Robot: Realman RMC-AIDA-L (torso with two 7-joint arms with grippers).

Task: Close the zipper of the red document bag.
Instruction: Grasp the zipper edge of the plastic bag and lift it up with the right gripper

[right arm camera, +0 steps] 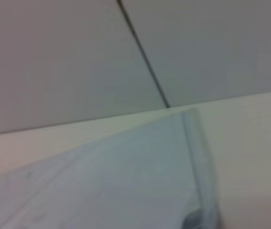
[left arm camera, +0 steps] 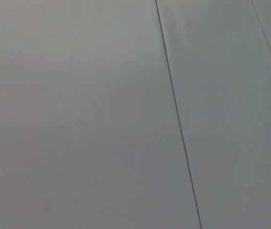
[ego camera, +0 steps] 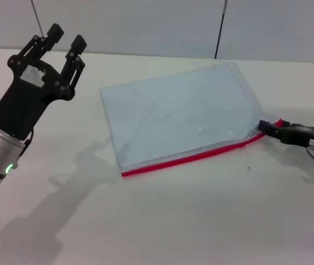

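The red document bag (ego camera: 179, 113) lies flat on the white table (ego camera: 173, 221), a pale blue translucent pouch. Its zipper (ego camera: 184, 159) is the red strip along the near long edge. My right gripper (ego camera: 271, 127) comes in low from the right and is part open at the zipper's right end, where the strip lifts slightly off the table. The slider itself is hidden by the fingers. My left gripper (ego camera: 66, 36) is raised at the far left, open and holding nothing, well away from the bag. The right wrist view shows the bag (right arm camera: 125, 181) close up, without fingers.
A grey panelled wall (ego camera: 157, 22) with dark seams rises behind the table's far edge. The left wrist view shows only that wall (left arm camera: 78, 114). White tabletop lies bare in front of and to the left of the bag.
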